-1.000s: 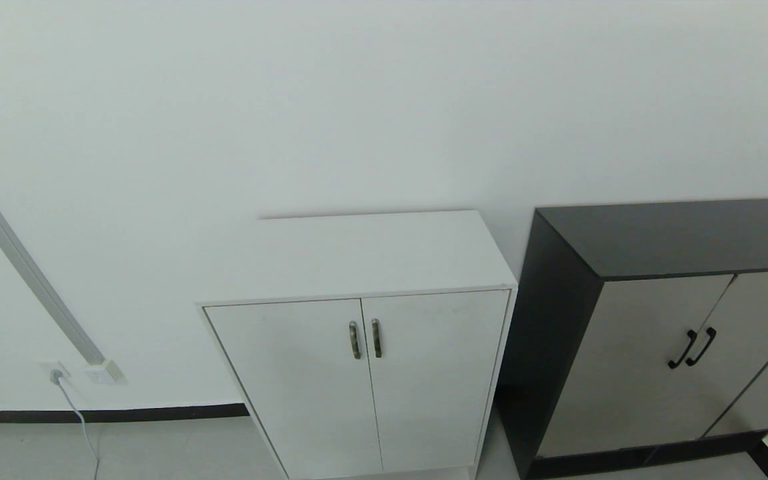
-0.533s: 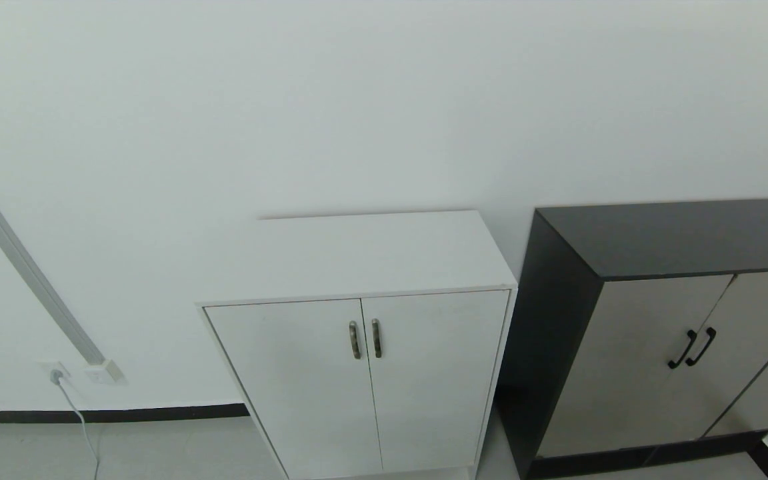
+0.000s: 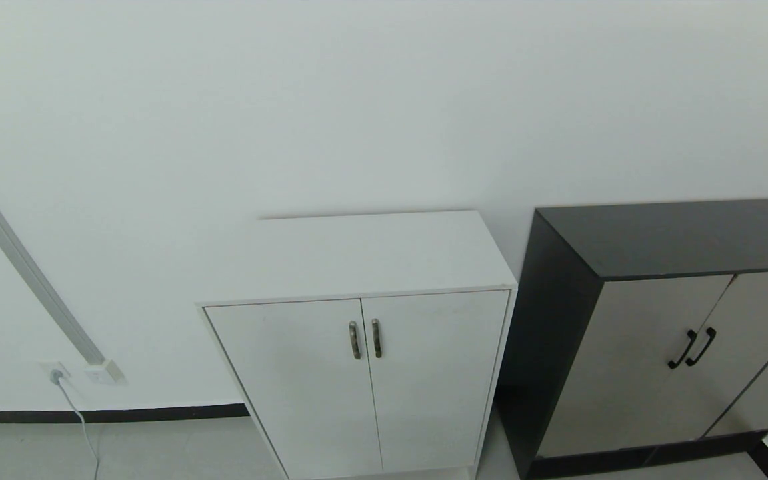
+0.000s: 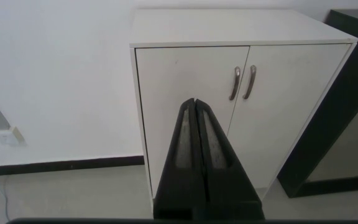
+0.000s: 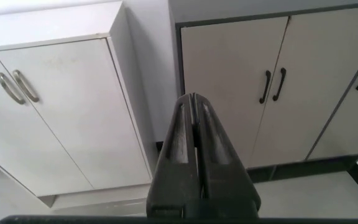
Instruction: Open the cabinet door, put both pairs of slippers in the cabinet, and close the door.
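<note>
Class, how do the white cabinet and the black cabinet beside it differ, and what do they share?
The white cabinet is white all over; the black cabinet has pale doors. The white cabinet's handles are dull metal, the black cabinet's black. The black cabinet is wider than the white cabinet. Both stand shut.

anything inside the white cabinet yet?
Cannot tell. Both doors of the white cabinet are shut, their two handles side by side at the middle seam, so the inside is fully covered.
</note>
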Available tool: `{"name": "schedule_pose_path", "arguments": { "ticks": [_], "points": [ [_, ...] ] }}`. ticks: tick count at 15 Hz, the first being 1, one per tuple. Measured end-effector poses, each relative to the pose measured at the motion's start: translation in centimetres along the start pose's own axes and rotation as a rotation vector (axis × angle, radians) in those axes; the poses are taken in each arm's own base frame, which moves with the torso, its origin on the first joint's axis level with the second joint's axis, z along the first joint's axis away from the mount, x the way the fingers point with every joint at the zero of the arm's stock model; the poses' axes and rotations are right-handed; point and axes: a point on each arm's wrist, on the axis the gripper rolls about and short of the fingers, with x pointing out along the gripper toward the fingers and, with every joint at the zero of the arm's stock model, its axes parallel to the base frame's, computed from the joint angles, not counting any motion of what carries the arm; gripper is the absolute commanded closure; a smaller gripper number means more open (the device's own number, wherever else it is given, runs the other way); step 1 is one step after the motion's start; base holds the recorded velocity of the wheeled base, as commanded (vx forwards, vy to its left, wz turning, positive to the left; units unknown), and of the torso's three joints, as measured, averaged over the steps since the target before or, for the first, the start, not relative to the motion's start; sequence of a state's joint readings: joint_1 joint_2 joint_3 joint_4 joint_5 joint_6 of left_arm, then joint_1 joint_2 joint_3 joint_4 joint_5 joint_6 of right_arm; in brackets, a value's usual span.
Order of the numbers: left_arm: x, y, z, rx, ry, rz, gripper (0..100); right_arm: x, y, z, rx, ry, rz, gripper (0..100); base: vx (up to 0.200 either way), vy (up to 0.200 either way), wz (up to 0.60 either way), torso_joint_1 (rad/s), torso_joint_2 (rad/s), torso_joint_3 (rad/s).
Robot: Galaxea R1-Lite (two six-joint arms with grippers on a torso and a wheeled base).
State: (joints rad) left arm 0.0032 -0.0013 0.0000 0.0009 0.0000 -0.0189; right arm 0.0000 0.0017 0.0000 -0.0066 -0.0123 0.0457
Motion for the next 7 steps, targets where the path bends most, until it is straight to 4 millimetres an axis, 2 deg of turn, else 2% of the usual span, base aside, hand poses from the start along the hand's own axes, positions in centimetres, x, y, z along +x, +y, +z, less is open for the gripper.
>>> {"name": "schedule_pose_path", "arguments": {
  "ticks": [7],
  "points": [
    [0.00,0.00,0.00,0.011,0.000,-0.004,100,-0.01,0.02,-0.02,-0.012,0.000,0.007,100,0.000,0.000,0.00,0.000,0.00,0.000]
  ]
}}
